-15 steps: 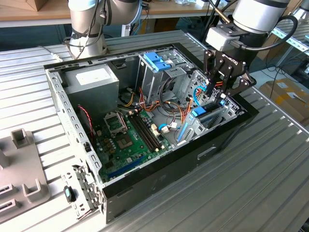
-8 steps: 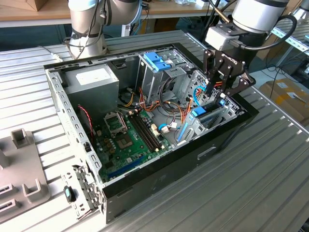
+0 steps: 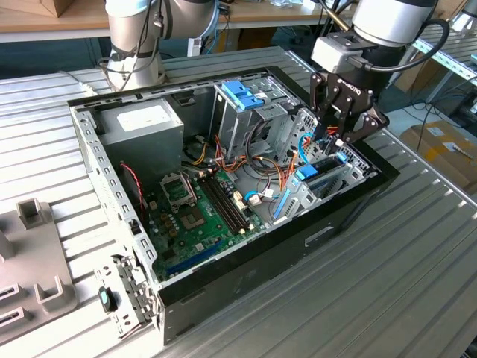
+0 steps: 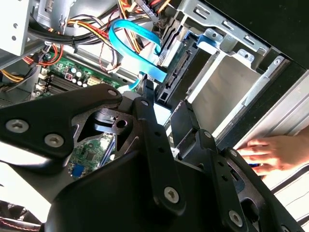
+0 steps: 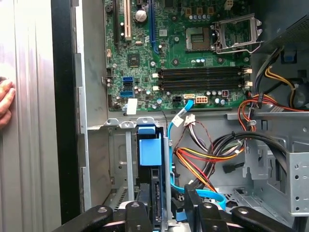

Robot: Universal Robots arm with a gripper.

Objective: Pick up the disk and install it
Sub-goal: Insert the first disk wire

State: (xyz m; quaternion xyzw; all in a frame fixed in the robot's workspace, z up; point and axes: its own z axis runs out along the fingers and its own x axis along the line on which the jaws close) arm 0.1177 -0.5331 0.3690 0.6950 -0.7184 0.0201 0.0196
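Exterior view: gripper [image 3: 334, 145] at disk [image 3: 317, 174]; PSU [image 3: 160, 139] w/ white label [image 3: 144, 117].

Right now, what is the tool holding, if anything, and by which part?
It cannot be told. The tool is at the top of the case, and the disk stands on edge close by it. Any contact between them is hidden.

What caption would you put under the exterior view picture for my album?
The tool on a robot arm reaches into an open computer case, at the blue-framed disk standing inside.
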